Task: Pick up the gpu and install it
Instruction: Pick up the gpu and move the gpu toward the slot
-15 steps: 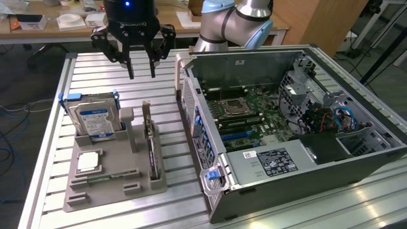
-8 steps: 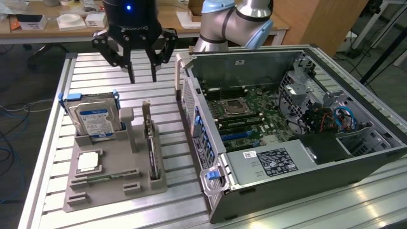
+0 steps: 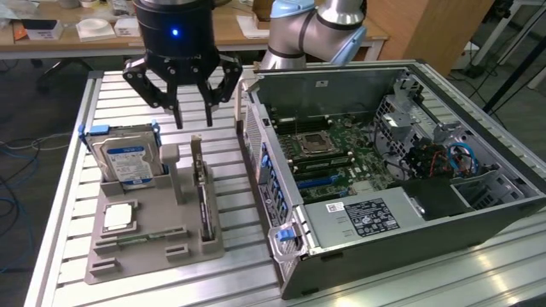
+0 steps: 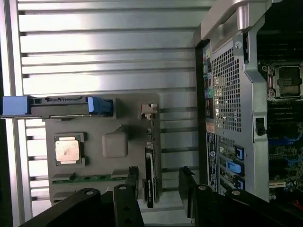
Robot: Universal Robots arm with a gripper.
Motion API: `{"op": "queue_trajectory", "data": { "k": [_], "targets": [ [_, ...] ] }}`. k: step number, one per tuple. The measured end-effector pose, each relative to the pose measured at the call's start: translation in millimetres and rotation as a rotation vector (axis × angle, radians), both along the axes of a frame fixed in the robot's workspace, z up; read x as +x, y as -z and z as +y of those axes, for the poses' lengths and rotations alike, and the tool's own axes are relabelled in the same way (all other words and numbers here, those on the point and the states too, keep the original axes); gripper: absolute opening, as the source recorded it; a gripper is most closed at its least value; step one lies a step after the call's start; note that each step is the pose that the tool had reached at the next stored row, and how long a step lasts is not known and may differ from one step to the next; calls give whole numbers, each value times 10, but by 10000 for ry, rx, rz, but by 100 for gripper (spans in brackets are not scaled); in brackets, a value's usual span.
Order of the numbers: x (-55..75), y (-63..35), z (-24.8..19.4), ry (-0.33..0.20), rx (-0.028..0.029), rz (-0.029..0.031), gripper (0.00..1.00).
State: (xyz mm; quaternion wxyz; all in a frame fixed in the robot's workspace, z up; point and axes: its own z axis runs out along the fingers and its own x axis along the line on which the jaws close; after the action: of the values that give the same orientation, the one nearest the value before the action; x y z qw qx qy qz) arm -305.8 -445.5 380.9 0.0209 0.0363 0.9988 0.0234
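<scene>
While the gripper (image 3: 194, 123) hovers spread open, the gpu (image 3: 206, 211) stands on edge.
Slotted in the grey tray (image 3: 128, 263), it lies at six o'clock from the fingertips (image 3: 180, 118) in the exterior view.

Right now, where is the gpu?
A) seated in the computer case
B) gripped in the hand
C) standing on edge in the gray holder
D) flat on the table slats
C: the gpu stands on edge in the gray holder, the open hand hovering above it.
</scene>
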Motion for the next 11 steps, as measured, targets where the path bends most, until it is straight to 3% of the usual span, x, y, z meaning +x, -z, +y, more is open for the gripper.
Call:
{"op": "queue_trajectory", "data": {
  "k": [3,11],
  "targets": [
    [1,51,-58,0,1,0,47],
    [1,179,-77,24,12,5,47]
  ]
}}
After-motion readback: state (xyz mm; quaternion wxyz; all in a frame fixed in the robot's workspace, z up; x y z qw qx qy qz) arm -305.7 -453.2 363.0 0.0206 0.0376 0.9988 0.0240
